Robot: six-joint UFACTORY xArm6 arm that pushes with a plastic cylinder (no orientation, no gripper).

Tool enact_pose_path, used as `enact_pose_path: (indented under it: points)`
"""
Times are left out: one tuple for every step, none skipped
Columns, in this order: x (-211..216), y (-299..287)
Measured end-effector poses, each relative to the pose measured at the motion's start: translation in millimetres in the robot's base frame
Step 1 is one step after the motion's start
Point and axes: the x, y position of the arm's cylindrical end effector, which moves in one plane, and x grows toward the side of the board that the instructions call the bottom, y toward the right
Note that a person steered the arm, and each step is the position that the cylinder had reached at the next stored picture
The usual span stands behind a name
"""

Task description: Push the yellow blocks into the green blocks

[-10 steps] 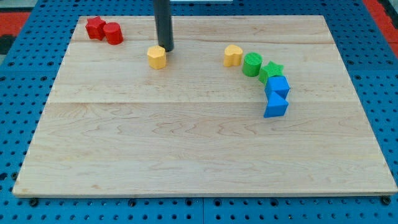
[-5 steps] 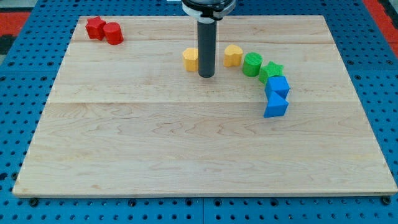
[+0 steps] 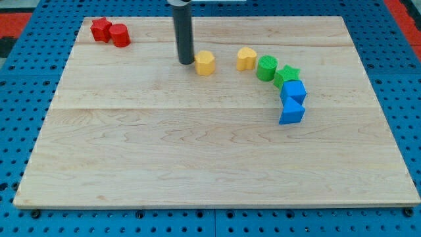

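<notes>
A yellow hexagonal block (image 3: 205,63) lies at the top middle of the wooden board (image 3: 197,151). My tip (image 3: 187,62) rests just to its left, close to touching it. A second yellow block (image 3: 247,58), heart-like in shape, sits further right, touching or almost touching a green round block (image 3: 267,68). A green star block (image 3: 287,74) lies right of the green round one.
Two blue blocks (image 3: 293,91) (image 3: 291,112) sit just below the green star. A red star block (image 3: 100,29) and a red cylinder (image 3: 120,35) lie at the board's top left corner. Blue pegboard surrounds the board.
The yellow hexagonal block has slid right from about a third of the way across to near the middle. My tip went past it to its right, then came back to its left side.
</notes>
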Motion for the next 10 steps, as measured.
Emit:
enact_pose_path:
  points:
    - [0,52]
    - [12,88]
    - [20,88]
    - [23,48]
    - [38,49]
    - [56,69]
    - [70,92]
    - [76,116]
    - [80,108]
    - [139,103]
